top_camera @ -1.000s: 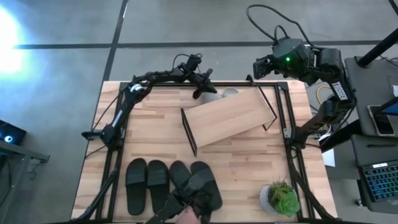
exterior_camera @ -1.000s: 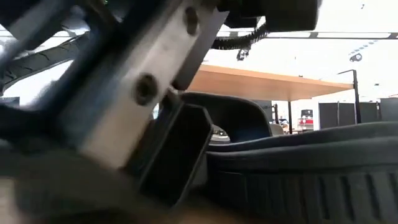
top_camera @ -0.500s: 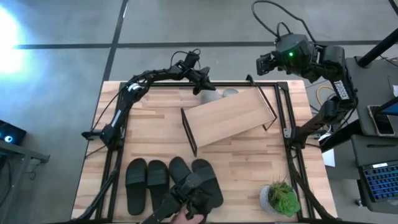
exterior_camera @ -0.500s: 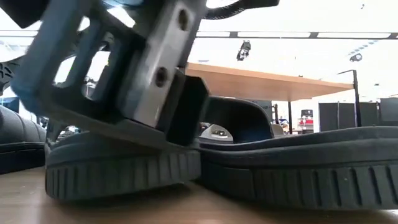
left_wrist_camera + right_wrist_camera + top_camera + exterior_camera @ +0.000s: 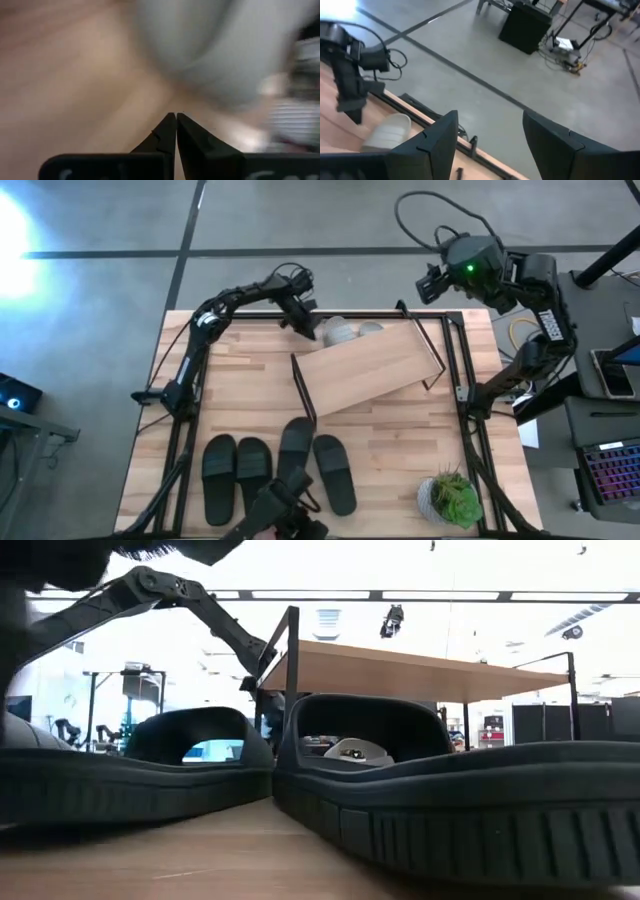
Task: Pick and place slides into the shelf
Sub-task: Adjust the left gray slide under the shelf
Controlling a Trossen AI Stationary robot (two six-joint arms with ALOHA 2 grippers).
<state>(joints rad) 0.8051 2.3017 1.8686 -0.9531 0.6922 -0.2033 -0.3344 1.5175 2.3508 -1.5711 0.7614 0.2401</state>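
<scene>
table (image 5: 230, 390) wood | shelf (image 5: 365, 370) | four black slides (image 5: 278, 470) | grey slides (image 5: 340, 331) | plant (image 5: 452, 498)

Glare is blooming at the high view's left edge. Low view: ceiling lights are washing out the background, silhouetting the dark slides (image 5: 400, 790). Left wrist view is blurring heavily. Right wrist view is reading evenly lit.

Light grey slides (image 5: 345, 331) at table's far edge: partly hidden under the shelf (image 5: 370, 367) plank; count unclear. Left wrist view: pale shape (image 5: 215, 45) smeared, unidentifiable. Dark object (image 5: 280, 515) at near edge cut off by frame. Low view: nearest black slide (image 5: 470, 800) runs off frame.
</scene>
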